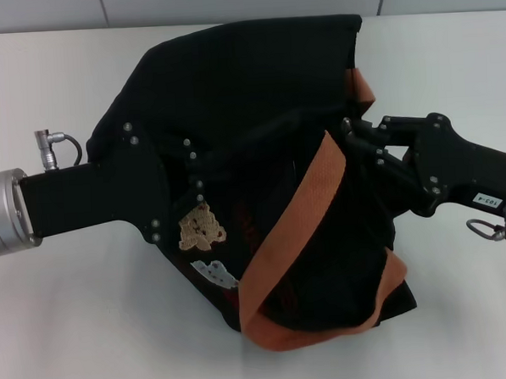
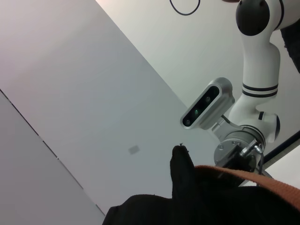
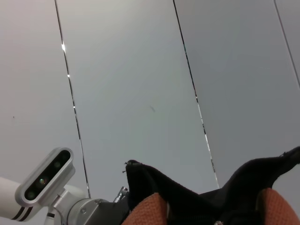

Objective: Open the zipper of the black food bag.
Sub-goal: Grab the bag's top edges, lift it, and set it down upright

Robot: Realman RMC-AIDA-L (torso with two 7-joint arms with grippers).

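The black food bag (image 1: pixel 247 79) lies slumped on the white table, with a tan bear patch (image 1: pixel 201 228) and a white patch (image 1: pixel 215 272) on its near side. A brown handle (image 1: pixel 297 213) runs across its front. I cannot make out the zipper against the black fabric. My left gripper (image 1: pixel 197 171) reaches in from the left and grips the bag's fabric above the bear. My right gripper (image 1: pixel 361 141) comes in from the right against the bag's edge beside the handle. Both wrist views show a fold of bag fabric (image 2: pixel 187 201) (image 3: pixel 187 197) and a brown handle (image 2: pixel 262 183) (image 3: pixel 145 211).
White table (image 1: pixel 73 318) surrounds the bag, with a tiled wall at the back. The left wrist view shows the right arm's wrist camera (image 2: pixel 208 103) against wall panels. The left arm's wrist camera (image 3: pixel 47 180) appears in the right wrist view.
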